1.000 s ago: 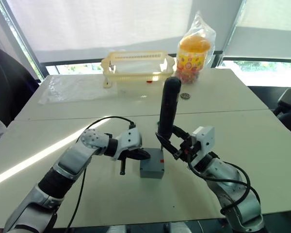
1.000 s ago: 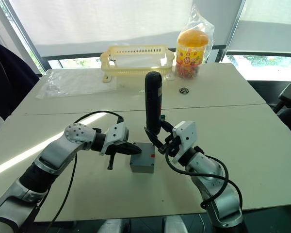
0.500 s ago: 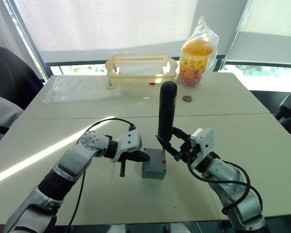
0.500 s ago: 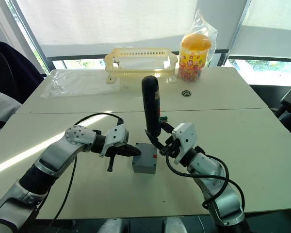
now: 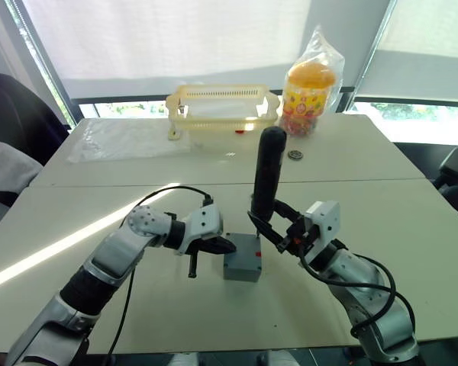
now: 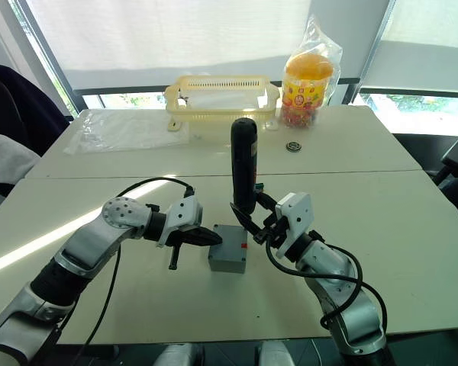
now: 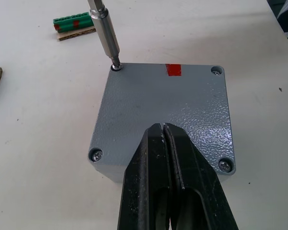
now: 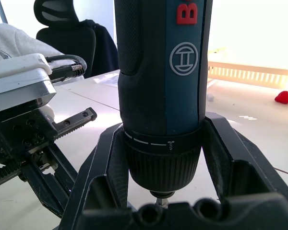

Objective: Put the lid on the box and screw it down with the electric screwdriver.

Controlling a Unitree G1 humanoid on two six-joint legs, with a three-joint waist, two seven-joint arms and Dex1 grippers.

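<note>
The grey box point(image 5: 241, 265) stands on the table between my arms, with the lid point(image 7: 168, 103) on top and a red mark at one edge. Screws sit in the lid's corners. My left gripper point(image 7: 164, 126) is shut, its fingertips resting on the lid's left part. The electric screwdriver point(image 5: 267, 174) stands nearly upright over the box, and my right gripper point(image 5: 278, 229) is shut on its lower body. Its metal bit point(image 7: 105, 33) sits in the screw at one far corner of the lid.
A yellow basket point(image 5: 221, 104) and a bagged orange-capped snack jar point(image 5: 308, 85) stand at the table's far edge, with a clear plastic sheet point(image 5: 122, 139) to the left. A small round part point(image 5: 295, 154) lies behind the box, and a green terminal strip point(image 7: 73, 21) lies nearby.
The view shifted after the oldest frames. Since half a second ago the screwdriver's top has leaned slightly to the right. The left gripper stays on the lid.
</note>
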